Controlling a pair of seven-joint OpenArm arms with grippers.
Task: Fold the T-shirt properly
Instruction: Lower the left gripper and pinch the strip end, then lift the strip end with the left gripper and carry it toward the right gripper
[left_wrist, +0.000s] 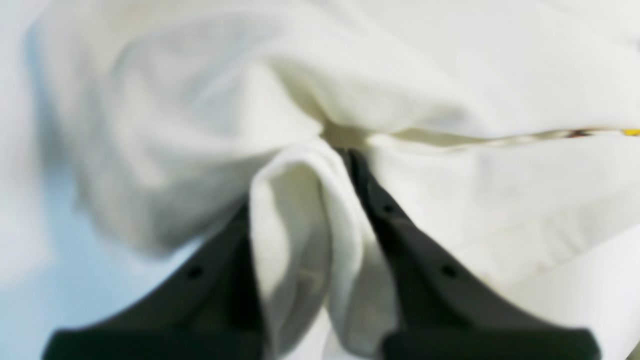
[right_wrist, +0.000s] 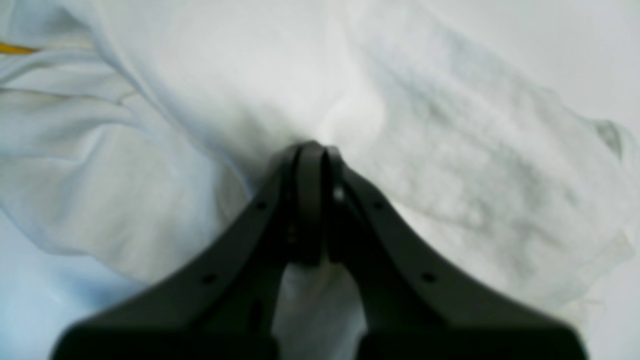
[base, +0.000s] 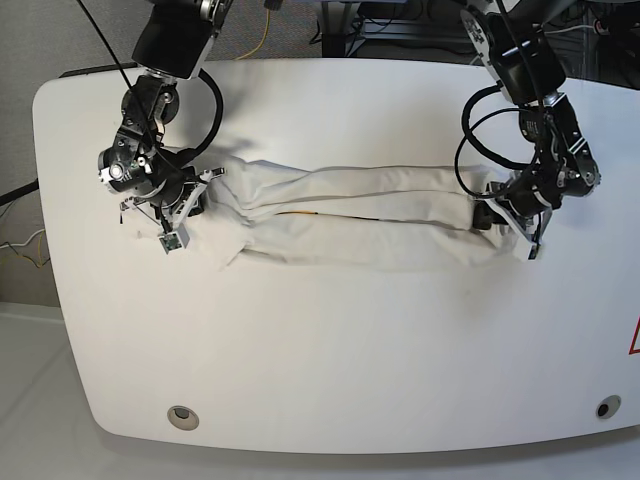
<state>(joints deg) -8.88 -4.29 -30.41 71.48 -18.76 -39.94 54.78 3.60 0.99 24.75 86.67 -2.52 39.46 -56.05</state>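
Open table front and back, cloth strung across the middle

The T-shirt (base: 350, 215) stretches in a long band between the two arms, barring the centre; the white table (base: 330, 360) lies bare on the near side; a narrower bare strip runs behind the cloth.

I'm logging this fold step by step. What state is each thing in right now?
White cotton T-shirt: folded into a long narrow band across the white table, stretched between both grippers, print mostly hidden.
Left gripper: shut on a bunched fold of the T-shirt.
Right gripper: shut on the T-shirt's other end.
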